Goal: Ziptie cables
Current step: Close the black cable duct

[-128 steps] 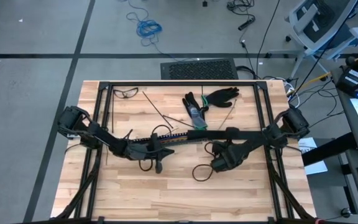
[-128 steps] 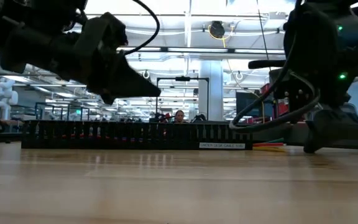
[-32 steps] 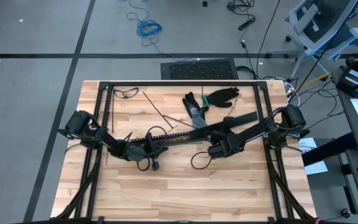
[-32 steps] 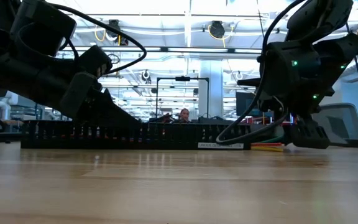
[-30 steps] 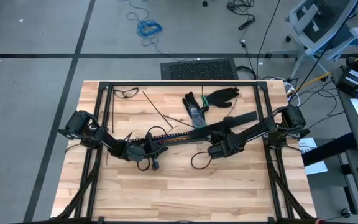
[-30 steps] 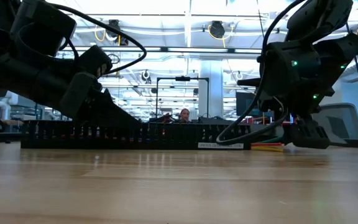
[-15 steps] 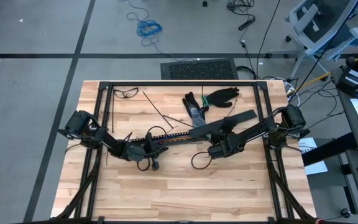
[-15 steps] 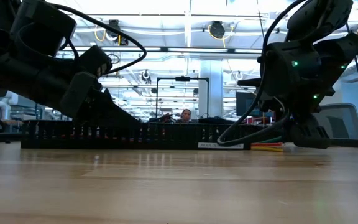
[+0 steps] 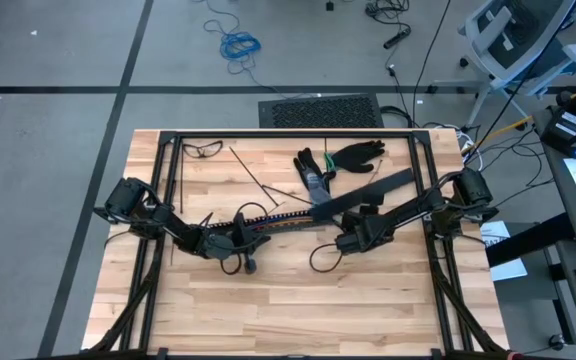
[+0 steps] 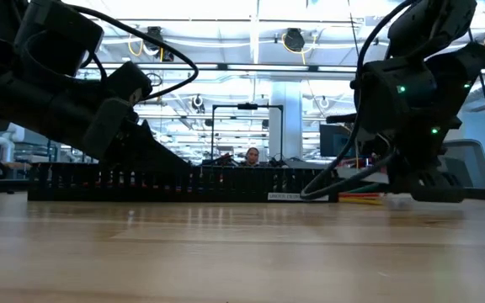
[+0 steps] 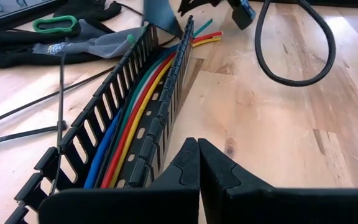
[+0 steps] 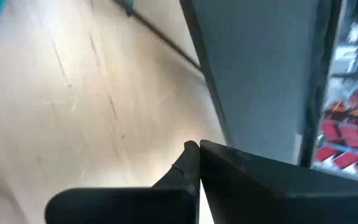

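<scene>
Cables (image 11: 128, 127): blue, red, yellow, green, white, lying lengthwise in slotted rail (image 11: 160, 115). Zipties (image 11: 17, 134): thin dark strips, flat on tabletop (image 11: 278, 124) beside it.

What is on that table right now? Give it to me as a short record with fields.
cables: coloured wires lying along the inside of the black slotted rail, ends sticking out of its far end
zipties: thin dark strips loose on the wood, none around the cables
left gripper: shut, empty, low beside the rail
right gripper: shut, its tip at the middle of a grey cover strip; an actual grip is not confirmed
cover strip: angled away from the rail
other: black gloves at the far edge
</scene>
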Available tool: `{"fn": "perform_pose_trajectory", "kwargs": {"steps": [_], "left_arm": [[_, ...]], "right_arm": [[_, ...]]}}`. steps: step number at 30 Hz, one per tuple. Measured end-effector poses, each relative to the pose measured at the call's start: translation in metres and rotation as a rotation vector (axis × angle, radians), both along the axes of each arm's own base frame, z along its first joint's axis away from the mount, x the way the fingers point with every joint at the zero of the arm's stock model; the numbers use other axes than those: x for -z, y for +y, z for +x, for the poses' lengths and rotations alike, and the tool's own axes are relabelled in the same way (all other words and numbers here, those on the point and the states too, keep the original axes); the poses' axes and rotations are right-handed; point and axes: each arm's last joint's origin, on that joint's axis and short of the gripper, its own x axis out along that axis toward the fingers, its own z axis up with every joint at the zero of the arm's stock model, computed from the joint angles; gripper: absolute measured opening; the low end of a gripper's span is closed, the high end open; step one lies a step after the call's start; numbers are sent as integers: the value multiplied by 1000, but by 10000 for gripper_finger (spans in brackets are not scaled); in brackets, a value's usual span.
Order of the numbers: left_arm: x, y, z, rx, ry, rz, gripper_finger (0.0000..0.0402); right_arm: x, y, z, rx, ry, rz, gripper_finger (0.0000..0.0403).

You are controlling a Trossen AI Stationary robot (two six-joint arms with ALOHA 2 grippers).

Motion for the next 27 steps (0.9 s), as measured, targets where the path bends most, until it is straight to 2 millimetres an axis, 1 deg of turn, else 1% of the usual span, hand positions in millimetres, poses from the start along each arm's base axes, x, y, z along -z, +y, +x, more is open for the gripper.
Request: {"fn": "perform_pose_trajectory", "kwargs": {"steps": [3,7,13,19,21,24,26,27], "left_arm": [[0,0,0,-4,0,1,0],[0,0,0,-6,-1,0,0],[0,0,0,-8,2,2,0],[2,1,-1,-15,19,11,0],[2,1,-1,-39,13,-25,0],[2,1,0,-69,-13,-128,0],[-1,-1,3,-54,-26,-191,0],[-4,-3,6,-47,-38,-215,0]], "right_arm": [[-1,0,-4,55,7,12,1],[-1,-1,-6,67,17,8,1],[-2,0,-6,81,5,7,1],[-5,1,0,75,-16,12,0],[-5,-1,0,96,-1,48,0],[-4,-5,-4,155,80,183,0],[-10,-5,-7,153,92,195,0],[-16,-4,-9,135,87,156,0]]}}
